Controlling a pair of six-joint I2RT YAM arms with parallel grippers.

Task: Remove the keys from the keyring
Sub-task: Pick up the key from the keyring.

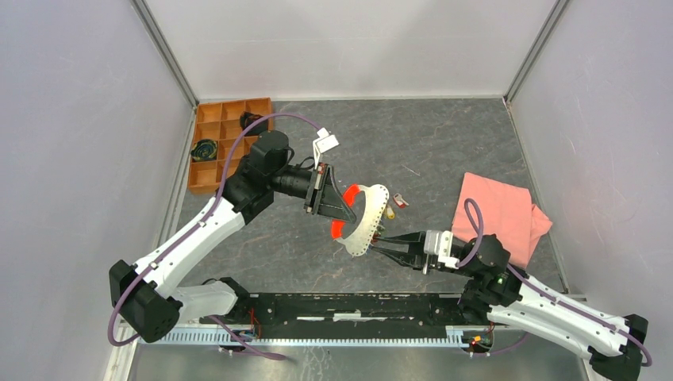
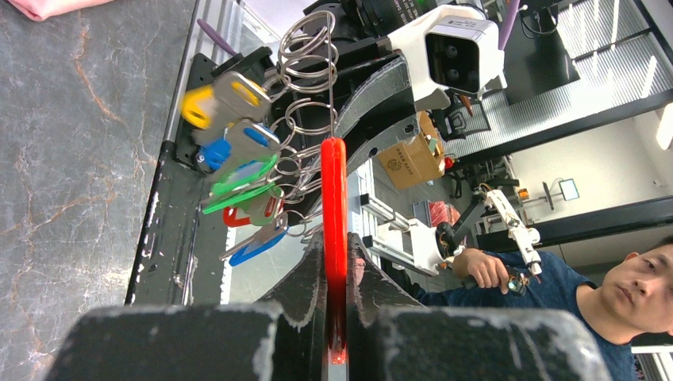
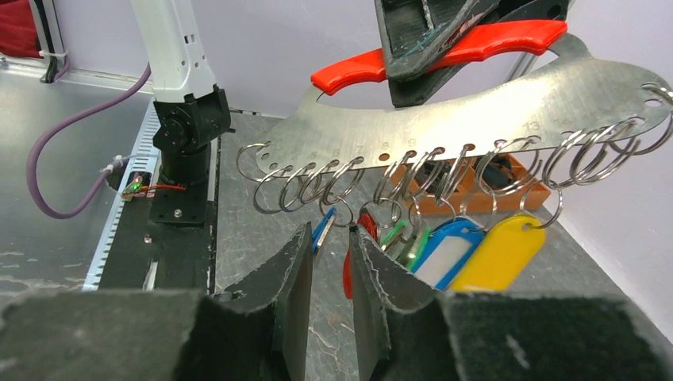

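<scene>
Left end effector [image 1: 341, 208] is clamped on the keyring [image 3: 444, 119], a stiff, slick plate aloft mid-worktop [image 1: 444, 143]. Light keys [image 3: 444, 254] swing from springy rings [image 3: 349, 178] at its 6 o'clock edge. Right end effector [image 3: 332, 262], narrowly apart around a red key [image 3: 348, 278], should likely pinch its plastic head.

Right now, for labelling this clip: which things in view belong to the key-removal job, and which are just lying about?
Job: keyring plate with red grip; tagged keys hanging on it; left fingers clamping the grip; right fingers open by the keys.
Lying about: pink cloth; orange compartment tray.
</scene>
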